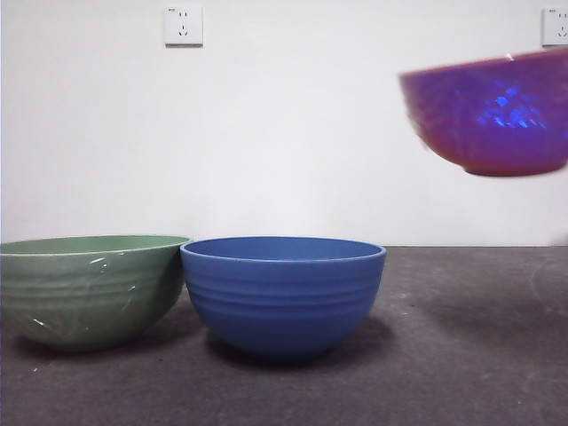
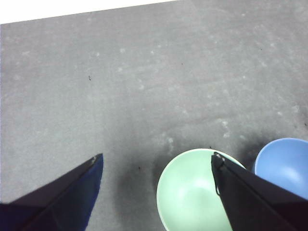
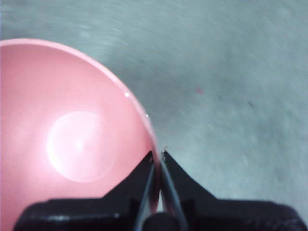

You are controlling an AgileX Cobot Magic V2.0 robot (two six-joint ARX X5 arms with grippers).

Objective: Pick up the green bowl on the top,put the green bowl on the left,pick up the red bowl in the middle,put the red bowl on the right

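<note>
The green bowl [image 1: 84, 288] stands upright on the table at the left, touching the blue bowl [image 1: 282, 293] in the middle. In the left wrist view the green bowl [image 2: 190, 192] lies below my open, empty left gripper [image 2: 156, 161], which hangs high above it. My right gripper [image 3: 157, 156] is shut on the rim of the red bowl [image 3: 72, 139]. In the front view the red bowl [image 1: 493, 111] hangs in the air at the upper right, blurred and purplish, well above the table. Neither gripper shows in the front view.
The blue ribbed bowl also shows in the left wrist view [image 2: 284, 166], beside the green one. The dark table [image 1: 470, 355] is bare under the held bowl. A white wall with two sockets [image 1: 183, 25] stands behind.
</note>
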